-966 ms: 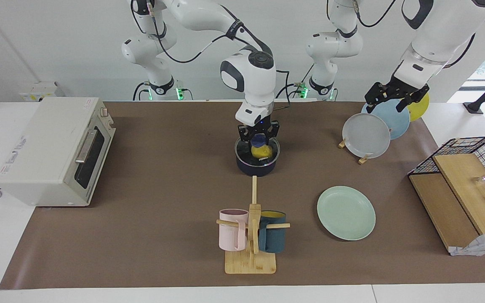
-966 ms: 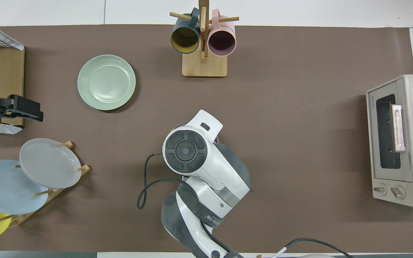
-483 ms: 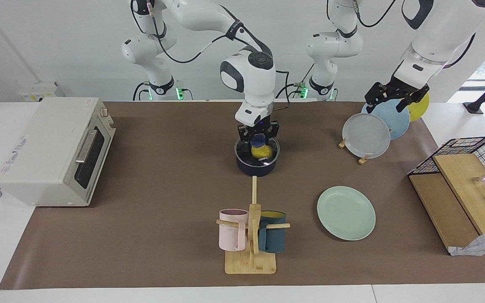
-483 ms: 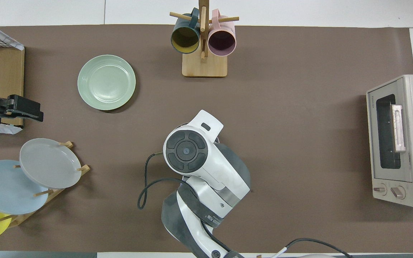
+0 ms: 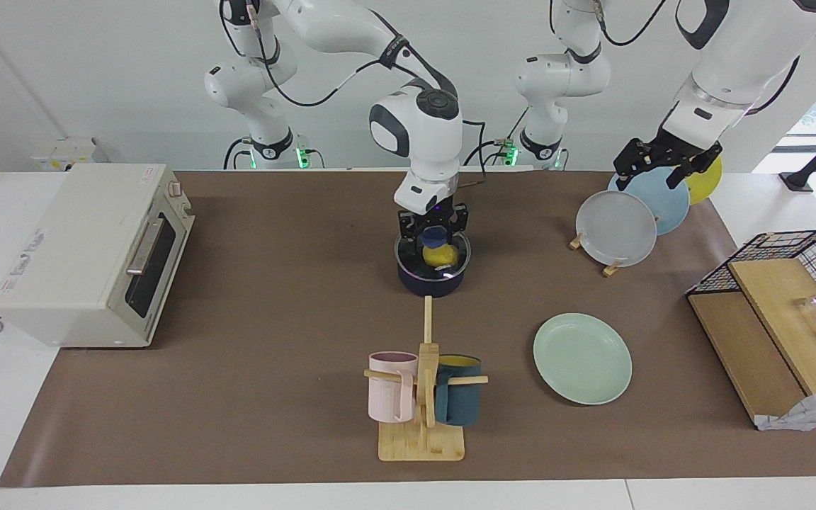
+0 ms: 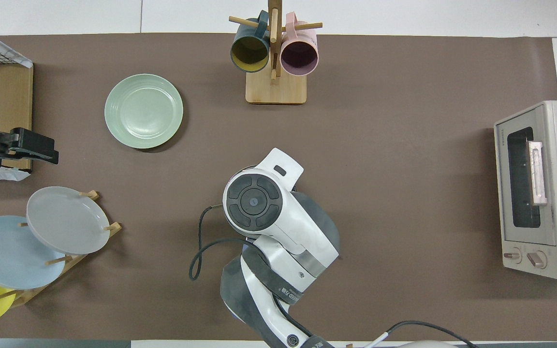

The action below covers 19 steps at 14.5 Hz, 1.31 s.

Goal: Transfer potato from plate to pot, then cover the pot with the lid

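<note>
The pot [image 5: 431, 273] is set near the middle of the desk [image 5: 273, 319], with the glass lid [image 5: 411, 253] laid on its rim and the potato [image 5: 440, 256] seen through it inside. The potato's long axis cannot be made out, and the pot's handle is hidden. The right claw [image 5: 433, 225] is held just over the lid's blue knob [image 5: 435, 235], its fingers parted beside the knob. The mint plate [image 5: 582, 358] is left bare toward the left arm's end, farther from the robots than the pot. The left claw [image 5: 657, 164] is held waiting over the upright plates [image 5: 617, 228]; it is spread wide.
</note>
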Available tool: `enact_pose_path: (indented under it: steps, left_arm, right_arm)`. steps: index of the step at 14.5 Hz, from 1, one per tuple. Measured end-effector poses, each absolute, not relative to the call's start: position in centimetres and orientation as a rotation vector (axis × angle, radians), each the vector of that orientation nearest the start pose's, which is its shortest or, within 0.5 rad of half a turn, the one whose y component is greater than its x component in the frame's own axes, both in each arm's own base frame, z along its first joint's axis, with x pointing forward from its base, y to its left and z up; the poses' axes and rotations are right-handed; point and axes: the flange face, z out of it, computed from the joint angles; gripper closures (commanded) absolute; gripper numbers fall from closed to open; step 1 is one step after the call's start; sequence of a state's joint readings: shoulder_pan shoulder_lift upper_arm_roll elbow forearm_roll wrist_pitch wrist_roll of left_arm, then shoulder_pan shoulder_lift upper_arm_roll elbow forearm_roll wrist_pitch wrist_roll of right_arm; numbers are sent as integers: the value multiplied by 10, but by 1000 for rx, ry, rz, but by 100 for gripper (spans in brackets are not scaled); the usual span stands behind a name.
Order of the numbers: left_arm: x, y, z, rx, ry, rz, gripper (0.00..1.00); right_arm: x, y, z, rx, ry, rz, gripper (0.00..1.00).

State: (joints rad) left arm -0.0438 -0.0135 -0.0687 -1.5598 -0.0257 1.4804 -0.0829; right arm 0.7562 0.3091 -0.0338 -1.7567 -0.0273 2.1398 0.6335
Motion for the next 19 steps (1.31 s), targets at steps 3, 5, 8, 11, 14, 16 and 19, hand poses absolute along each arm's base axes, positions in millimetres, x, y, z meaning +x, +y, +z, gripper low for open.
enact_pose_path:
  steps: [3, 5, 8, 11, 14, 16, 19]
  left_arm:
    - [537, -64, 629, -3158, 49, 107, 0]
    - [537, -64, 629, -3158, 49, 107, 0]
    - [537, -64, 629, -3158, 49, 107, 0]
    - [537, -64, 629, -3158, 49, 107, 0]
    - [537, -64, 629, -3158, 49, 108, 0]
    - [537, -64, 629, -3158, 49, 108, 0]
    - [537, -64, 629, -3158, 49, 108, 0]
  right_arm:
    - [506, 414, 428, -3120, -101, -127, 0]
    - [528, 395, 477, -3112, -29, -150, 0]
    - [549, 364, 524, -3092, 64, -189, 0]
    - [555, 349, 527, -3114, 48, -162, 0]
    - [573, 293, 547, -3138, -20, -147, 0]
    - [590, 213, 572, -3152, -26, -131, 0]
    - [588, 113, 605, -3169, 21, -66, 0]
